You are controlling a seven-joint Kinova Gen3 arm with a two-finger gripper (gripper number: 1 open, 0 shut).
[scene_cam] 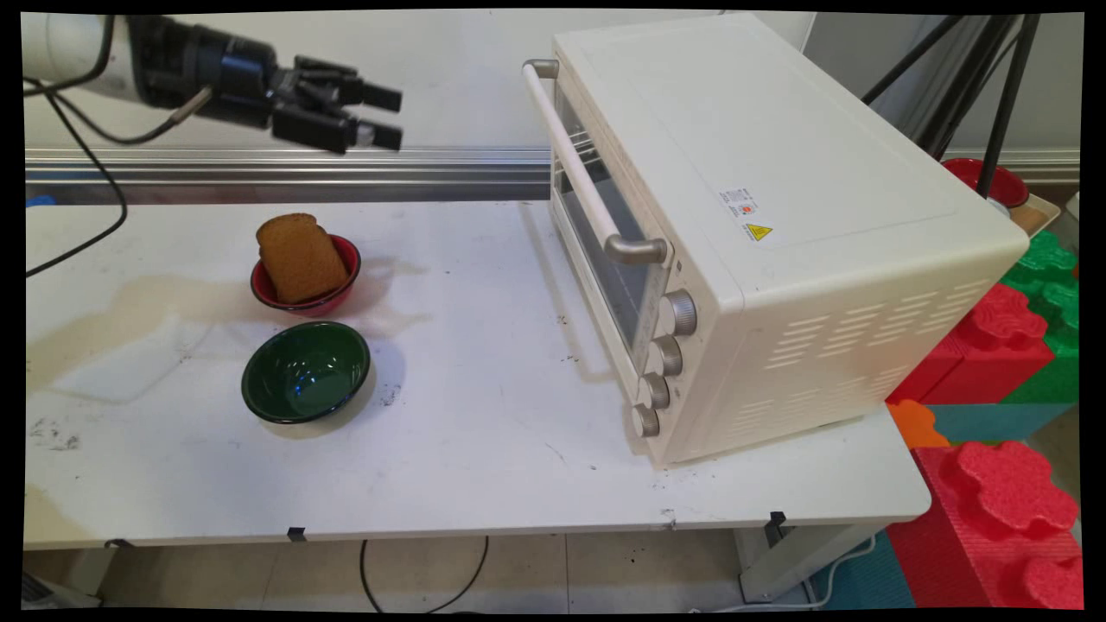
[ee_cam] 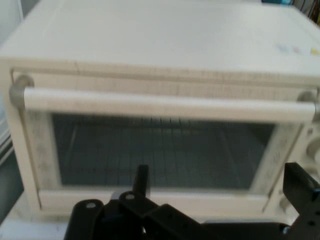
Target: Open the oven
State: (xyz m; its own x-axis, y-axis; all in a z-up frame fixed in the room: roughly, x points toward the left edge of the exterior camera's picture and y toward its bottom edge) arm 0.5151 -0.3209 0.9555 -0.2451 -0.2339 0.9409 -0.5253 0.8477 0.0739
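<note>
Black gripper (scene_cam: 380, 117) hovers high at ten o'clock, jaws open and empty, facing the closed cream toaster oven (scene_cam: 760, 233).

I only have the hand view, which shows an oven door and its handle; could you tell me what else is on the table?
Observer: A red bowl holding a slice of bread sits left of the toaster oven.
Operator: Is anything beside it?
Observer: A green bowl, empty, stands just nearer the camera.
Operator: Where is my gripper relative to them?
Observer: The gripper hangs open above the table's far edge, apart from the oven handle.
</note>
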